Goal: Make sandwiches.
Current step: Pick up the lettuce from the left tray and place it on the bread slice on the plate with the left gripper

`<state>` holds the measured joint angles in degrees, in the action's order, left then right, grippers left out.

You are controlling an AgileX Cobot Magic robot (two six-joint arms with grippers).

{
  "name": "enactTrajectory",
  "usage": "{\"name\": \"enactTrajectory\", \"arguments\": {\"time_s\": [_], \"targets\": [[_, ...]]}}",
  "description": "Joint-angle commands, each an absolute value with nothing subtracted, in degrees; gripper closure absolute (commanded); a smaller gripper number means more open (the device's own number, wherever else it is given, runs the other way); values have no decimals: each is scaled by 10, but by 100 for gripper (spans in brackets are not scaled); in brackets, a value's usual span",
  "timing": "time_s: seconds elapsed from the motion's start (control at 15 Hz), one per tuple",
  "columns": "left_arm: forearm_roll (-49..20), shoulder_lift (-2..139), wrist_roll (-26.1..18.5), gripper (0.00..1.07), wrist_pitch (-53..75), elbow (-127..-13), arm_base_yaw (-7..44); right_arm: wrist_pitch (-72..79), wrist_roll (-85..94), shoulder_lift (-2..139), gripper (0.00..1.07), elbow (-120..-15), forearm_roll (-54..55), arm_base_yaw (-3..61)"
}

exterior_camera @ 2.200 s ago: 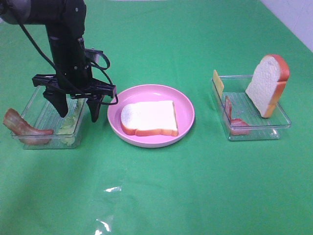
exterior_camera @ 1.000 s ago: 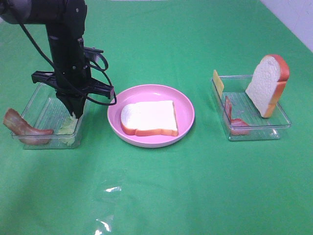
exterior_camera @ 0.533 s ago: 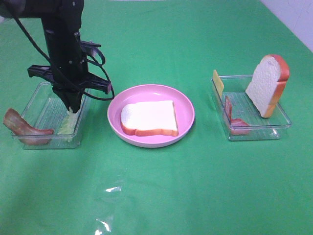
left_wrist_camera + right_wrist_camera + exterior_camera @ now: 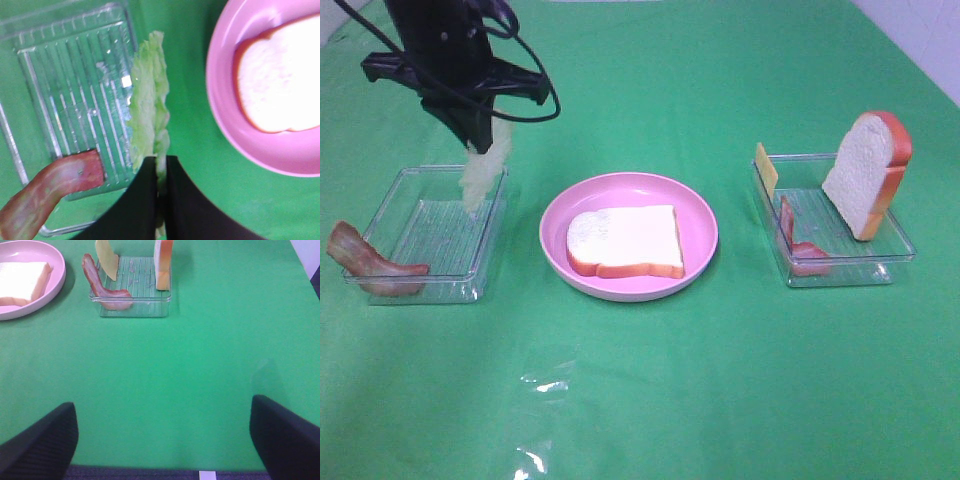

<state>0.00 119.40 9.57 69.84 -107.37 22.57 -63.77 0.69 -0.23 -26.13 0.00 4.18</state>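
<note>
My left gripper (image 4: 478, 143) is shut on a pale green lettuce leaf (image 4: 483, 170), which dangles above the left clear tray (image 4: 420, 262). The left wrist view shows the lettuce (image 4: 148, 115) pinched between the shut fingers (image 4: 159, 192). One bread slice (image 4: 625, 241) lies flat on the round pink plate (image 4: 700, 215), with another bread slice (image 4: 867, 172) leaning upright in the right clear tray (image 4: 840, 270). That tray also holds a yellow cheese square (image 4: 765, 168) and a bacon strip (image 4: 796, 243). A second bacon strip (image 4: 365, 260) hangs over the left tray's corner. My right gripper (image 4: 162, 440) stands wide open over bare cloth.
A green cloth (image 4: 650, 380) covers the table. A shiny patch of clear film (image 4: 542, 420) lies on it near the front. The plate (image 4: 30, 285) and the right tray (image 4: 131, 287) lie far ahead of the right gripper.
My left gripper shut on the lettuce in the left tray and has risen, lifting the leaf out of the tray. The right side has not changed.
</note>
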Motion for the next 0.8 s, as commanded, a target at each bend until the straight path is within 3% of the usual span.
{"name": "enactTrajectory", "arguments": {"time_s": [0.07,0.2,0.33,0.47,0.8], "targets": [[-104,1187,50,107,719,-1116,229,-631,11,-18,18,-260,0,42],[-211,1188,0,107,683,-1123,230,-631,11,-18,18,-260,0,42],[-344,1208,-84,107,641,-1123,230,-631,11,-18,18,-260,0,42],[-433,1235,-127,107,634,-1123,233,-631,11,-18,18,-260,0,42],[-476,1286,-162,107,594,-1123,253,-631,11,-17,18,-260,0,42]]}}
